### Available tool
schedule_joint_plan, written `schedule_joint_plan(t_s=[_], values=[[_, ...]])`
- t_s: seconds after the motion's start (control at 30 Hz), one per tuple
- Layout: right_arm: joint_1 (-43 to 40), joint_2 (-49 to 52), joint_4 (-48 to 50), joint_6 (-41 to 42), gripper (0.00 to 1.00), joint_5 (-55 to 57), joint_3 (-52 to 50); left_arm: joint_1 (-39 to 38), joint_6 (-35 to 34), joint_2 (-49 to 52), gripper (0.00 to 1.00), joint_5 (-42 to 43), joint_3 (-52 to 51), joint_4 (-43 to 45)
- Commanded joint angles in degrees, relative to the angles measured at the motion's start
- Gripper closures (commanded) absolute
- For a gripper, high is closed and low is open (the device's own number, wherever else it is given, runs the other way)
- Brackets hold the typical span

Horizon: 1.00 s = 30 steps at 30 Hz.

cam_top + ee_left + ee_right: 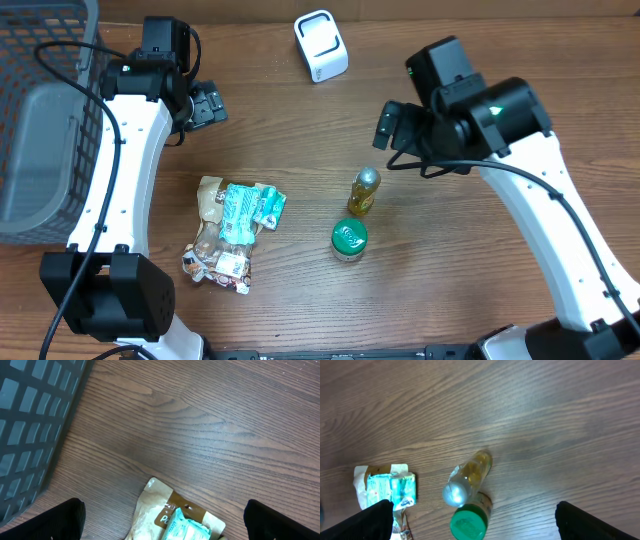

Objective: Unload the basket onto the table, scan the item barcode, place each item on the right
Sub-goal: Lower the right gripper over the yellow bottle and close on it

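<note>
Hovering both arms over the desk (450, 300), nothing picked up yet.
Our left fingers (282, 520) and right fingers (600, 520) stand wide and empty, ready to close. The items lie mid-desk: a small yellow bottle (364, 192) just beside a green-lidded jar (349, 238) below our right arm, and a heap of snack packets (230, 225) near our left. The white scanner (320, 45) sits well apart at the far edge, so we judge an item must be carried there.

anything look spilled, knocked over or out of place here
Nothing stands out. The bottle and the green-lidded jar appear upright, side by side, nothing spilled. The teal packet lies on top of the brown pouch in a loose heap, which looks untidy, not damaged.
</note>
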Motion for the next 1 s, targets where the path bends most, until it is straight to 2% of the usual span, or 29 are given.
schedule_joint_plan(t_s=[0.0, 0.13, 0.33, 0.67, 0.97], values=[[1.22, 2.73, 0.15, 6.05, 0.0, 1.07, 0.39, 0.04, 0.83, -0.74, 0.0, 0.22, 0.52, -0.09], [2.25, 5.88, 0.15, 10.97, 0.0, 0.87, 0.39, 0.04, 0.83, -0.74, 0.0, 0.22, 0.52, -0.09], [2.71, 9.92, 0.59, 11.76, 0.0, -2.73, 0.37, 0.04, 0.83, -0.74, 0.0, 0.2, 0.52, -0.09], [2.71, 12.46, 2.93, 24.46, 0.0, -5.49, -4.92, 0.04, 0.83, -0.74, 0.0, 0.2, 0.52, -0.09], [2.73, 12.46, 8.98, 25.73, 0.0, -10.16, -12.57, 0.04, 0.83, -0.74, 0.0, 0.2, 0.52, -0.09]])
